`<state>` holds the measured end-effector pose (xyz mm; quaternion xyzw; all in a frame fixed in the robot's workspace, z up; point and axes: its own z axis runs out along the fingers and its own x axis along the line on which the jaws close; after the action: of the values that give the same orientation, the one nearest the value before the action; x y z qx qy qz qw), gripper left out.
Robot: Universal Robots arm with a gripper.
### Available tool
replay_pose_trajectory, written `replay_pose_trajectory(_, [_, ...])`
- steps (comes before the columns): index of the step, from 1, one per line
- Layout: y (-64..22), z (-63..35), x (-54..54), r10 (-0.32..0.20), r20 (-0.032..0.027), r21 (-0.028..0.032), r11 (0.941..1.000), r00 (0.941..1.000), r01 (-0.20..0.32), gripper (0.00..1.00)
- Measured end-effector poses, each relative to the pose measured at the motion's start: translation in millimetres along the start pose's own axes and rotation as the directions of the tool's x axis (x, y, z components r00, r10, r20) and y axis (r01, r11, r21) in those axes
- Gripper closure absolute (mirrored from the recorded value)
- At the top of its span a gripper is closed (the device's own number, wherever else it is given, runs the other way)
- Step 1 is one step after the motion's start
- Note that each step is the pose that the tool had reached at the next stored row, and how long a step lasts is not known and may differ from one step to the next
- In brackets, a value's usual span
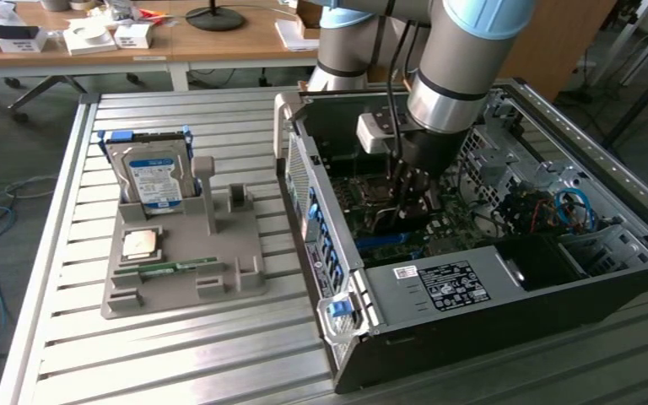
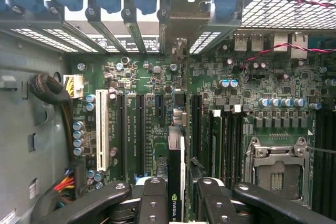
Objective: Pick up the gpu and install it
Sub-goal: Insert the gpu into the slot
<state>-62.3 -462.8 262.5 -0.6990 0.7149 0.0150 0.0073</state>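
Observation:
My gripper (image 1: pixel 408 202) reaches down into the open computer case (image 1: pixel 437 287), just over the motherboard. Seen from the wrist, the gripper (image 2: pixel 178 190) is shut on the gpu (image 2: pixel 176 166), a thin dark card seen edge-on between the black fingers (image 2: pixel 153 196). The card runs forward over the green motherboard (image 2: pixel 142 77), between two long black expansion slots (image 2: pixel 140 135). Its metal bracket end (image 2: pixel 179 24) points at the rear slot openings with blue latches. I cannot tell whether the card's edge is touching a slot.
A white slot (image 2: pixel 102 129), memory slots and the CPU socket (image 2: pixel 275 169) flank the card. Cable bundles (image 2: pixel 50 90) lie at the case wall. On the slatted table (image 1: pixel 189 354), a grey holder (image 1: pixel 183 287) carries a hard drive (image 1: pixel 155 177), a memory stick (image 1: pixel 172 267) and a chip (image 1: pixel 141 244).

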Motion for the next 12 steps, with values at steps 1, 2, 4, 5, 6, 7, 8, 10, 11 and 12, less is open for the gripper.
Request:
replay_pose_trajectory(1, [0.1,0.5,0.0,0.000,0.0000,0.0000,1.0000,1.0000,0.000,0.74])
replay_pose_trajectory(2, [0.1,1.0,0.1,0.000,-0.0001,0.0000,1.0000,1.0000,0.000,0.74])
replay_pose_trajectory(4, [0.3,1.6,0.1,0.000,-0.0002,-0.0001,1.0000,1.0000,0.000,0.74])
replay_pose_trajectory(5, [0.2,1.6,0.1,0.000,-0.0003,-0.0001,1.0000,1.0000,0.000,0.74])
replay_pose_trajectory(6, [0.2,1.6,0.1,0.000,-0.0003,-0.0001,1.0000,1.0000,0.000,0.74])
replay_pose_trajectory(7, [0.2,1.7,0.1,0.000,-0.0002,-0.0001,1.0000,1.0000,0.000,0.74])
replay_pose_trajectory(8, [0.2,1.9,0.1,0.000,-0.0001,0.0000,1.0000,1.0000,0.000,0.74])
replay_pose_trajectory(10, [0.2,2.9,0.1,0.000,0.0003,0.0001,1.0000,1.0000,0.000,0.74])
replay_pose_trajectory(11, [0.2,3.3,0.1,0.000,0.0000,0.0000,1.0000,1.0000,0.000,0.74])
replay_pose_trajectory(12, [0.2,4.0,0.1,0.000,0.0000,0.0000,1.0000,1.0000,0.000,0.74])
